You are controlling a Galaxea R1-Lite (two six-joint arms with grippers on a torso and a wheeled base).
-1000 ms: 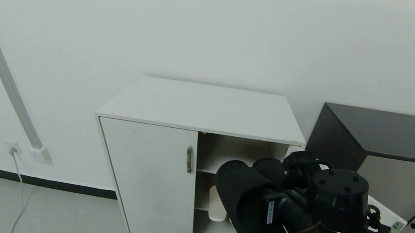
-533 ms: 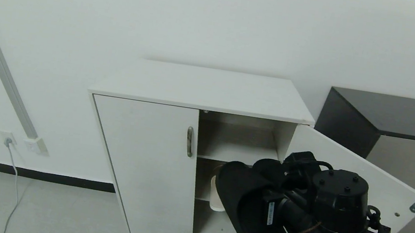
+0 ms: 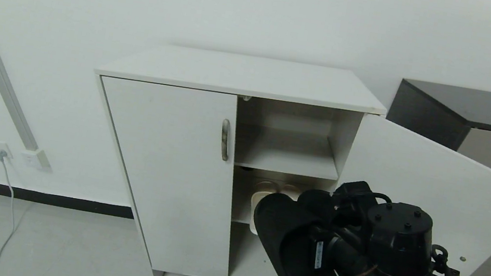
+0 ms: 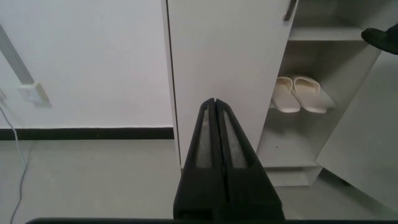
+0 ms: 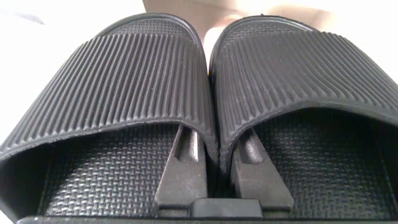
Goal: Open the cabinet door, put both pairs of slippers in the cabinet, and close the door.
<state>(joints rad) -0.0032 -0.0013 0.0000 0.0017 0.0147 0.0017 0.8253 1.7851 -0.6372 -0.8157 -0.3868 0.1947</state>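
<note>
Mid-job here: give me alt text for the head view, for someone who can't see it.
The right gripper holds the black slippers in front of the white cabinet, whose right door stands open. The cream slippers sit on its middle shelf; the left door is shut.

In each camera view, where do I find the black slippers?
Head view: black slippers low, right of centre, before the open cabinet.
Left wrist view: one slipper toe, beside the cabinet's shelves.
Right wrist view: both, close up, on the right claw.
Shared landmark: cream slippers in the middle compartment.
</note>
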